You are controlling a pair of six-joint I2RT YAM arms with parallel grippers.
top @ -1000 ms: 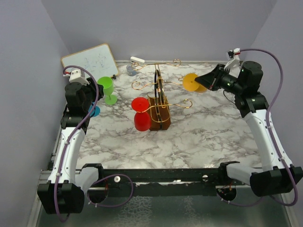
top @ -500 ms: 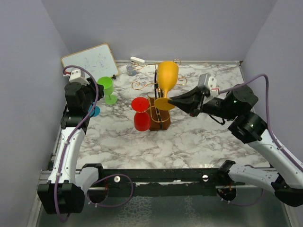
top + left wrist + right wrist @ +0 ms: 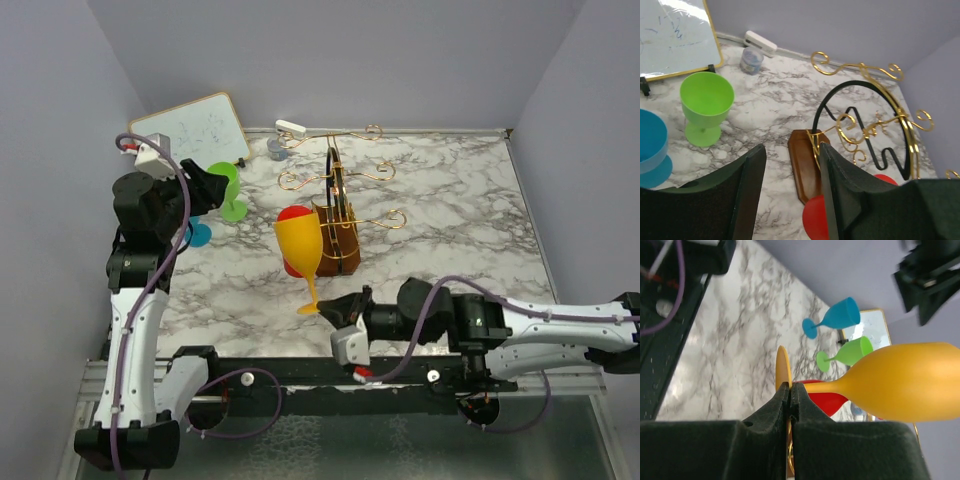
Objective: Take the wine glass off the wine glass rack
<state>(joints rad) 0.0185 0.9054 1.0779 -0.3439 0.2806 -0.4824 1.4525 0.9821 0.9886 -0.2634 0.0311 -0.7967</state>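
Observation:
A yellow wine glass (image 3: 299, 247) is tilted near the table's front, clear of the wine glass rack (image 3: 338, 205). My right gripper (image 3: 326, 306) is shut on the rim of its foot. In the right wrist view the fingertips (image 3: 790, 387) pinch the thin yellow foot (image 3: 782, 371), and the bowl (image 3: 905, 382) reaches right. The rack has a brown wooden base (image 3: 805, 161) and gold curled wire arms (image 3: 866, 125). A red wine glass (image 3: 816, 220) hangs upside down from the rack, partly hidden behind the yellow one. My left gripper (image 3: 790, 192) is open and empty, above the table left of the rack.
A green glass (image 3: 226, 187) and a blue glass (image 3: 199, 235) stand on the marble table (image 3: 440, 230) at the left by my left arm. At the back left are a small whiteboard (image 3: 190, 127), a grey jar (image 3: 751, 60) and a white eraser (image 3: 760, 43). Walls close three sides.
My right arm has swung from the rack's right side down to the near front, carrying the yellow glass off the rack and turning it. The left gripper has lifted and its jaws have widened.

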